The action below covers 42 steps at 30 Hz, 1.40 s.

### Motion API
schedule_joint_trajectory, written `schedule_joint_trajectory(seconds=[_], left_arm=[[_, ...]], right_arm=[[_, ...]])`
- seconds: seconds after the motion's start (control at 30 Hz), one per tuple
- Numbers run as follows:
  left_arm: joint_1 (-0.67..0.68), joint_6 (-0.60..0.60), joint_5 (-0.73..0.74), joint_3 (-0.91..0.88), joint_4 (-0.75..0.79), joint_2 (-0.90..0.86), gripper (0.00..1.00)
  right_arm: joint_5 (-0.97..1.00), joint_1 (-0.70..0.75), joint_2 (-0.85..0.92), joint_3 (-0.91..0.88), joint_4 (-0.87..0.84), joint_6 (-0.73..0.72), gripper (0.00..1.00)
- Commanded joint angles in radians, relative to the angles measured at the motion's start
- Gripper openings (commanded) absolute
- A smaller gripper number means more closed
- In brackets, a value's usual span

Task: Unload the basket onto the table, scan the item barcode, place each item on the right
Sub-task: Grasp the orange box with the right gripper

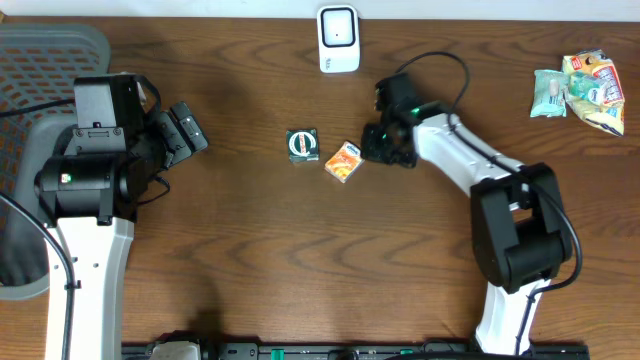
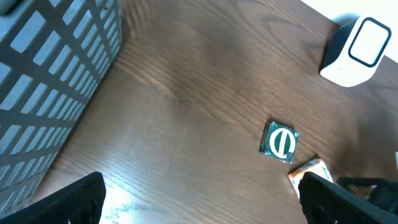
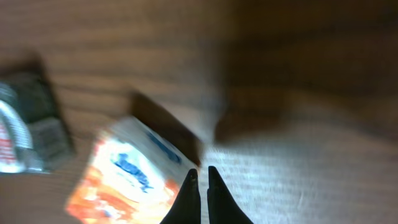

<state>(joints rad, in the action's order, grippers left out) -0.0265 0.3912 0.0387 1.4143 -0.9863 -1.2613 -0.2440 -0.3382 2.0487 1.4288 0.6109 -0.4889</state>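
Table [image 1: 250, 250], wooden, as we list it: white scanner [image 1: 338, 38] at the far edge; green packet [image 1: 302, 144] and orange packet [image 1: 344, 161] lying flat mid-table, just beside each other. Right fingers [image 3: 194, 199] pressed together at the orange packet's edge; we cannot tell whether they pinch it. Left fingers [image 2: 74, 202] spread wide, holding nothing, near the grey basket [image 1: 50, 50].

Soft, even light overall; right wrist view badly motion-blurred, dim at top.
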Motion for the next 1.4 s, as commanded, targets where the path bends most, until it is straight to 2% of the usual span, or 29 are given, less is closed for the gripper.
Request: schedule_joint_trajectory(seconds=[0.0, 0.1, 0.2, 0.3, 0.4, 0.5, 0.67, 0.77, 0.9, 1.07, 1.17, 1.3, 1.37], left_arm=[[-0.006, -0.013, -0.009, 0.009, -0.001, 0.001, 0.98], [-0.006, -0.013, -0.01, 0.009, -0.001, 0.001, 0.98], [-0.006, -0.013, -0.01, 0.009, -0.001, 0.001, 0.98], [-0.006, -0.013, -0.01, 0.009, -0.001, 0.001, 0.98], [-0.006, -0.013, -0.01, 0.009, -0.001, 0.001, 0.98], [-0.006, -0.013, -0.01, 0.009, -0.001, 0.001, 0.98], [-0.006, -0.013, -0.009, 0.009, -0.001, 0.001, 0.98], [-0.006, -0.013, -0.01, 0.009, -0.001, 0.001, 0.98], [-0.006, -0.013, -0.01, 0.009, -0.001, 0.001, 0.98], [-0.006, -0.013, -0.01, 0.009, -0.001, 0.001, 0.98], [-0.006, -0.013, -0.01, 0.009, -0.001, 0.001, 0.98], [-0.006, -0.013, -0.01, 0.009, -0.001, 0.001, 0.97], [-0.006, -0.013, -0.01, 0.009, -0.001, 0.001, 0.98]], right_arm=[[-0.273, 0.037, -0.002, 0.064, -0.01, 0.035, 0.02], [-0.403, 0.049, -0.002, 0.07, 0.011, 0.035, 0.07], [-0.438, 0.045, -0.002, 0.069, 0.128, 0.034, 0.04], [-0.325, 0.032, -0.002, 0.068, 0.247, 0.034, 0.01], [-0.14, 0.009, -0.002, 0.048, 0.296, -0.019, 0.02], [-0.019, -0.022, -0.001, 0.013, 0.259, -0.095, 0.02], [-0.007, -0.06, -0.001, -0.039, 0.115, -0.111, 0.03], [0.048, -0.078, -0.001, -0.052, 0.091, -0.193, 0.04], [0.119, -0.09, -0.001, -0.053, 0.048, -0.203, 0.06], [0.106, -0.079, -0.001, -0.051, -0.104, -0.074, 0.08], [-0.014, -0.062, -0.001, -0.033, -0.162, 0.03, 0.1], [-0.14, -0.029, -0.005, 0.012, -0.126, 0.056, 0.09], [-0.186, -0.014, -0.01, 0.022, -0.096, 0.056, 0.11]])
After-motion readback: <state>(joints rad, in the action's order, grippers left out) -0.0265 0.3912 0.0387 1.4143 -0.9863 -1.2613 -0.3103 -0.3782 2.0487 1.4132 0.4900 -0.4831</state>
